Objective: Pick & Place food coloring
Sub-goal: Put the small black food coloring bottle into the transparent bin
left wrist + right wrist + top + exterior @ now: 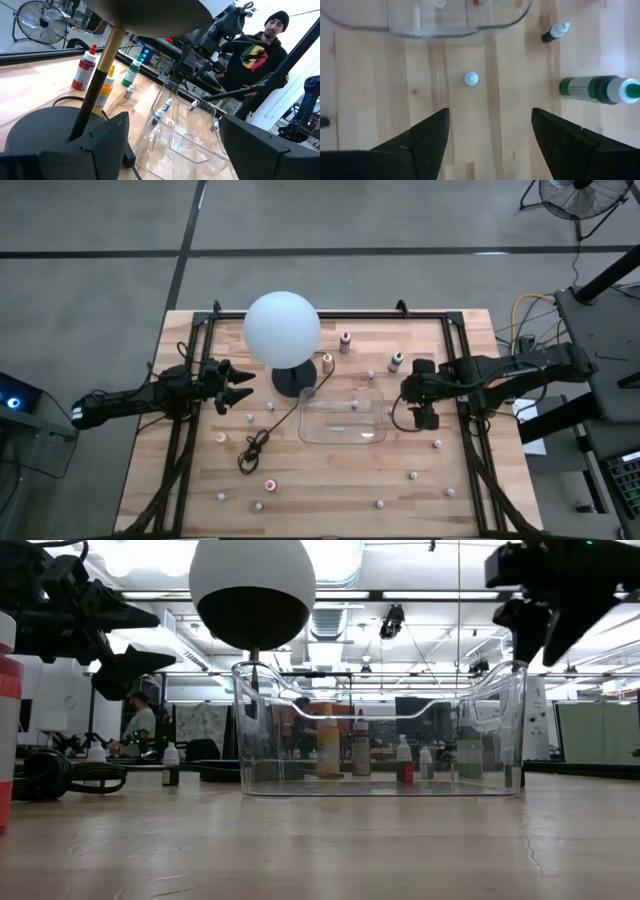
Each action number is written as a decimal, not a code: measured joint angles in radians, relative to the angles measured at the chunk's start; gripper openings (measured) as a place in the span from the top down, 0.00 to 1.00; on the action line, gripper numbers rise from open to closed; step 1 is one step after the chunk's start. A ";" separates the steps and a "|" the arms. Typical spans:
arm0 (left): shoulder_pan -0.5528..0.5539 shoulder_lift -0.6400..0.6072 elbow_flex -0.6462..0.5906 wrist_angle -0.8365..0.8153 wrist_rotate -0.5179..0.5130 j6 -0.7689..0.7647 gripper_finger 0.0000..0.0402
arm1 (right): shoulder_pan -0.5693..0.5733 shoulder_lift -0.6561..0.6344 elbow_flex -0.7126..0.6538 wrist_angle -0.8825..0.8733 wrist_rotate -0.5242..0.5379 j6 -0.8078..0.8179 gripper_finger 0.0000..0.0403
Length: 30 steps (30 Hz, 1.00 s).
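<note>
Tiny dropper bottles stand scattered over the wooden table: one with a pink cap (271, 484), pale-capped ones (414, 476) (249, 417), and one seen from above (471, 78). Taller bottles, maroon (345, 340), green (397, 360) and yellow (327, 360), stand near the far edge. My left gripper (238, 386) (172, 120) hangs open above the table, left of the lamp base. My right gripper (408, 387) (490, 112) points down, open, just right of the clear tray (343, 430), above the white-capped bottle. It also shows in the low view (545, 625). One small bottle stands in the tray.
A white globe lamp (282, 328) stands on a black base (295, 378) left of the tray, and its dark cord (255, 448) curls toward the near side. A black frame rims the table (180, 470). A person (260, 50) is behind the right arm.
</note>
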 joint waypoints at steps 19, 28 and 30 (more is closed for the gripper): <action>0.000 0.000 0.000 0.000 0.000 0.000 0.30 | 0.001 -0.005 -0.172 0.204 -0.049 -0.005 0.32; 0.000 -0.001 0.000 0.000 0.000 0.000 0.30 | 0.000 0.054 -0.176 0.217 -0.061 -0.006 0.32; 0.000 -0.001 0.000 0.000 0.000 0.000 0.30 | 0.000 0.066 -0.177 0.219 -0.060 -0.005 0.32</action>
